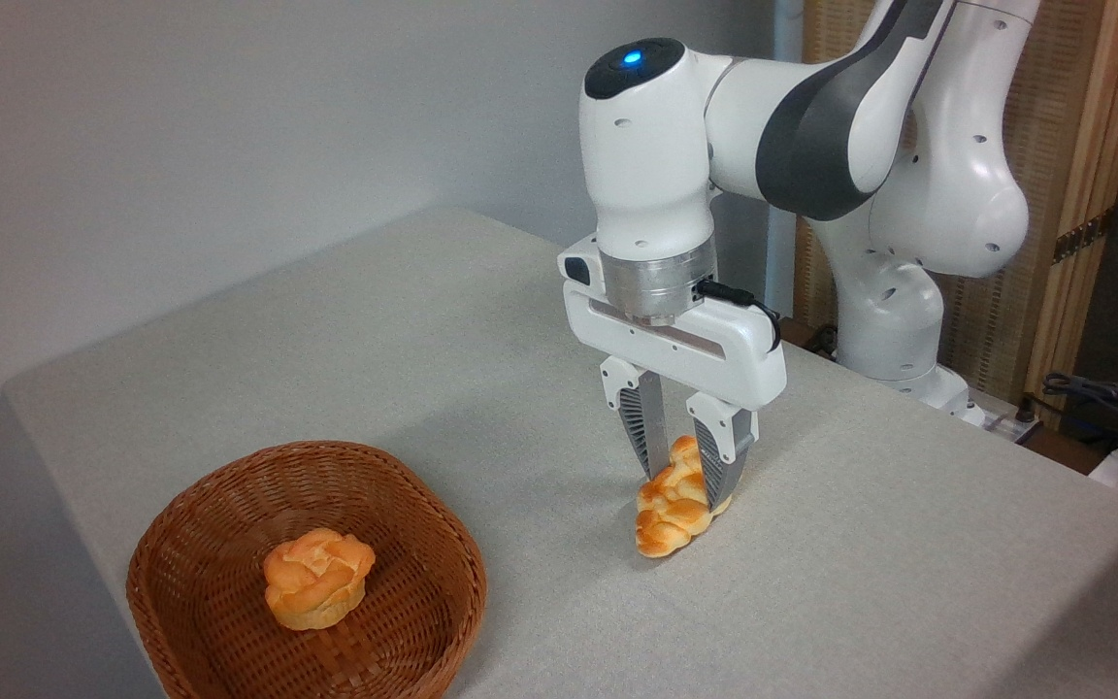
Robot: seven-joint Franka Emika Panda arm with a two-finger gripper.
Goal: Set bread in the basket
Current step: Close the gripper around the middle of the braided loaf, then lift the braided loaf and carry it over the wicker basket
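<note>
One braided bread [673,515] lies on the grey table [860,573] just right of the frame's centre, its near end pointing toward the lower edge. The tool [685,471] stands upright over it, its two fingers [651,427] clamped on the loaf's far half. Well apart, at the lower left of the frame, sits the woven basket [180,544], holding a small round bun [317,578] near its middle. The white arm [811,126] reaches in from the upper right.

- A small round orange bun [318,579] is sitting well left of and below the fingers.
- Black cables [1107,396] are lying far right.
</note>
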